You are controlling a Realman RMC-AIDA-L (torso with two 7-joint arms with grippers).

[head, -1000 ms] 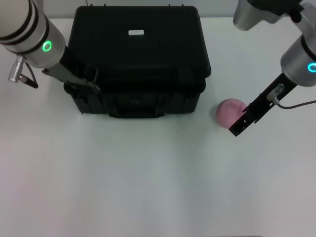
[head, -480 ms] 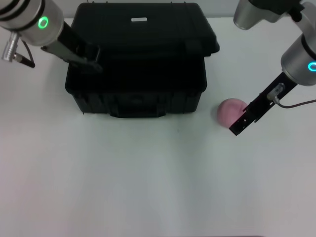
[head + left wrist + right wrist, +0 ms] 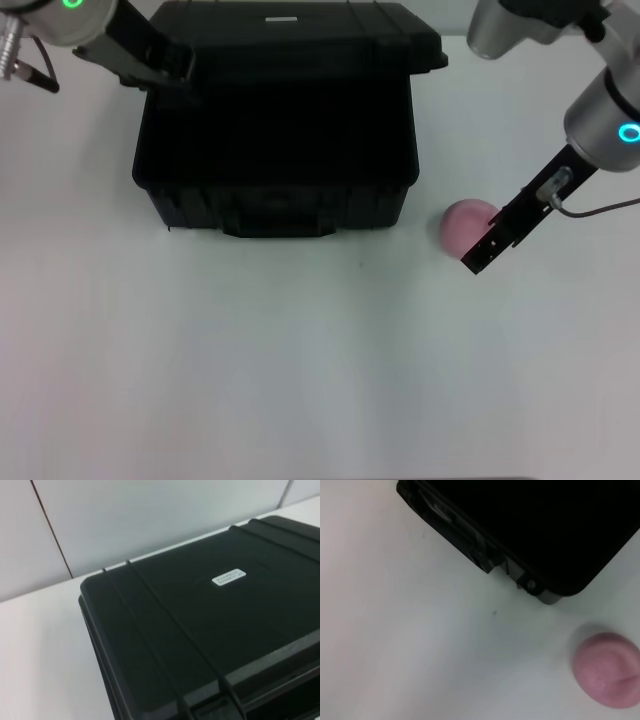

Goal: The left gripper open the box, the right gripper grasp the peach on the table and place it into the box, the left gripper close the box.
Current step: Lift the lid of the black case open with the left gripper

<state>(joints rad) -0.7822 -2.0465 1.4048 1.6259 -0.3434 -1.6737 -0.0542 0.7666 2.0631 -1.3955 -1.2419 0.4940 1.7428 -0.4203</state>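
The black box stands at the back of the white table, its lid tilted up so that the dark inside shows. My left gripper is at the raised lid's front left corner, touching its edge. The left wrist view looks across the lid and its white label. The pink peach lies on the table to the right of the box. My right gripper hangs well above the table, over the right side of the peach and not touching it. In the right wrist view the peach sits near the box's corner.
A white wall rises behind the box. Bare white table stretches in front of the box and the peach. The right arm's thin cable loops out beside its wrist.
The left gripper has moved up and back with the lid's front edge, and the lid has swung from nearly closed to well raised. The right gripper and the peach have stayed put.
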